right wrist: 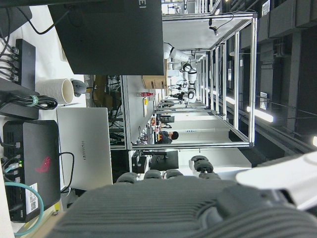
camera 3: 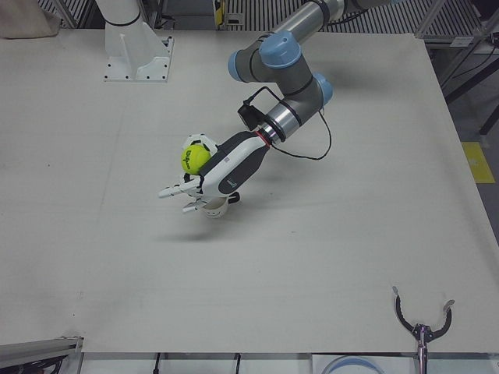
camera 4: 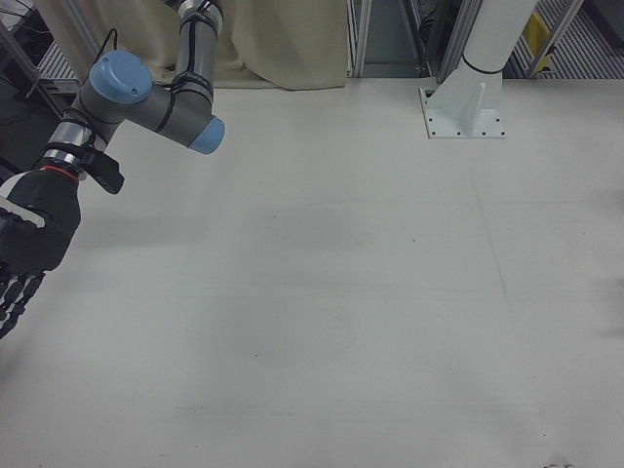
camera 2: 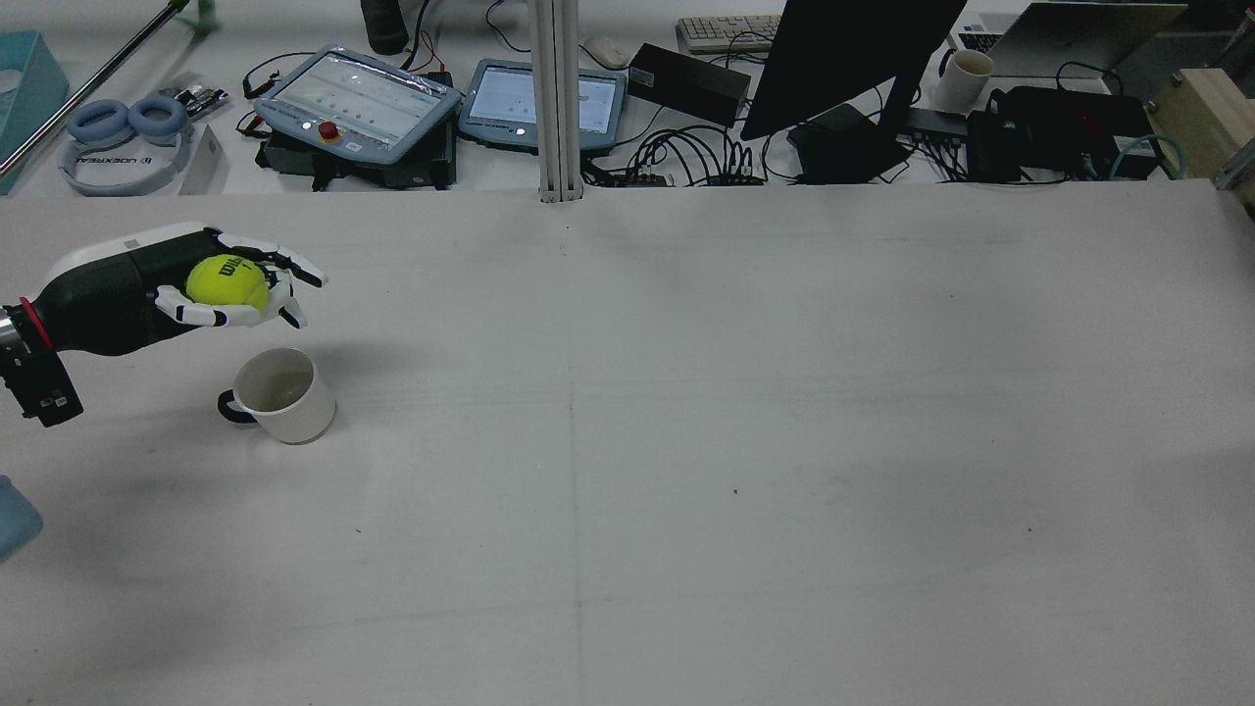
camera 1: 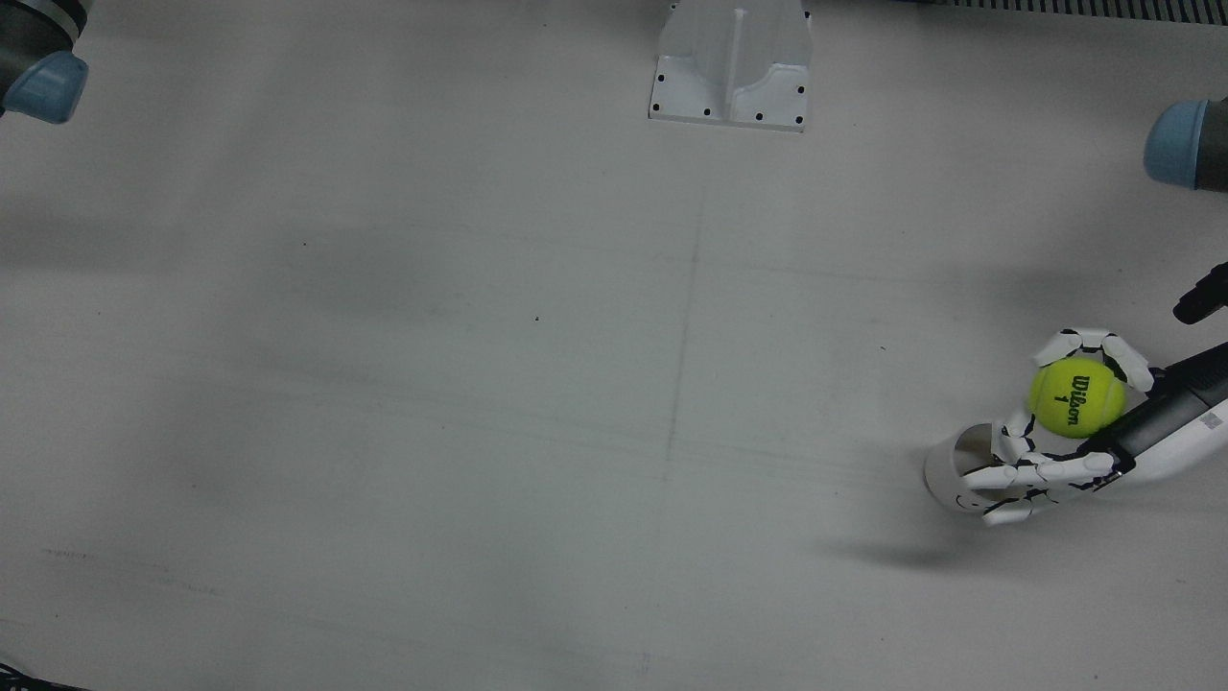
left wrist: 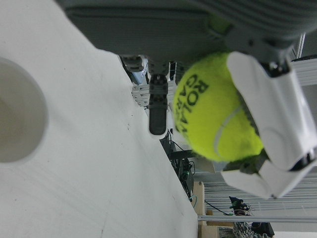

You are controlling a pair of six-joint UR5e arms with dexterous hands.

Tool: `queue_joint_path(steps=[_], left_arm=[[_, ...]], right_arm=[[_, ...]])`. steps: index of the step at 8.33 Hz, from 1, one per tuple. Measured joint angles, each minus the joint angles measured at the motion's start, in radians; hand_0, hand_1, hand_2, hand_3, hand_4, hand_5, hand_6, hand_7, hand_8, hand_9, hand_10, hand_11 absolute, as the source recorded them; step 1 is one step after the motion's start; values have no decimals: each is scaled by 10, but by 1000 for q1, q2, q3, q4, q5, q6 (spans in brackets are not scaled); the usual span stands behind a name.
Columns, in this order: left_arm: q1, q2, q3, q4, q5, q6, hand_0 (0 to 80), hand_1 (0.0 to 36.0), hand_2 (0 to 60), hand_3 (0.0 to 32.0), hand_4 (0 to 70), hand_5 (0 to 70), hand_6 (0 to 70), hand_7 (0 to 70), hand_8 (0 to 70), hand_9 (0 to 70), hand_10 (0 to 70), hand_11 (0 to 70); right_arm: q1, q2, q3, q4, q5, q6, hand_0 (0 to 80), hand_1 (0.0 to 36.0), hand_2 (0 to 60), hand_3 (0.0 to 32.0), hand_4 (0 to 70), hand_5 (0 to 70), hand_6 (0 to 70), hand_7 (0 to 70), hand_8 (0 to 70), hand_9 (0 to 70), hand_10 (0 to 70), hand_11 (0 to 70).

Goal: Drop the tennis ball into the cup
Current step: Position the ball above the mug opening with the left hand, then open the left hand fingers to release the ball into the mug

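Note:
My left hand [camera 2: 127, 289] is shut on a yellow-green tennis ball [camera 2: 227, 281], held with the palm facing sideways above the table at the rear view's left edge. A white cup [camera 2: 279, 394] with a dark handle stands upright on the table just below the hand. In the front view the ball [camera 1: 1077, 398] lies up and right of the cup [camera 1: 950, 470], and the fingers [camera 1: 1017, 472] overlap the cup's rim. The left hand view shows the ball [left wrist: 215, 119] in the fingers and the cup's mouth [left wrist: 20, 124] off to one side. My right hand [camera 4: 24, 244] hangs open at the right-front view's left edge, holding nothing.
A white pedestal base [camera 1: 731, 67] is bolted at the table's robot side. Beyond the table's far edge is a desk with tablets [camera 2: 358, 98], a monitor [camera 2: 843, 59], cables and a mug [camera 2: 961, 76]. The left arm's elbow [camera 3: 281, 58] rises over the table.

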Motion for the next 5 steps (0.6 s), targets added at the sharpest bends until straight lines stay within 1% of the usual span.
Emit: queue_joint_path(steps=[1,2,4,5], left_arm=[[0,20,0,-25,0,0,470,177,150,0,141,7,16,246,0,35,0,0],[1,30,0,-37,0,0,471,187,163,0,124,5,9,236,0,33,0,0],[1,34,1,-43,0,0,475,194,163,0,89,6,8,208,0,27,0,0],[1,36,2,-43,0,0,474,192,167,0,88,8,13,209,0,27,0,0]], right_arm=[[0,0,0,0,0,0,0,0,0,0,0,0,0,0,0,0,0,0],[0,0,0,0,0,0,0,0,0,0,0,0,0,0,0,0,0,0],[0,0,0,0,0,0,0,0,0,0,0,0,0,0,0,0,0,0],[0,0,0,0,0,0,0,0,0,0,0,0,0,0,0,0,0,0]])
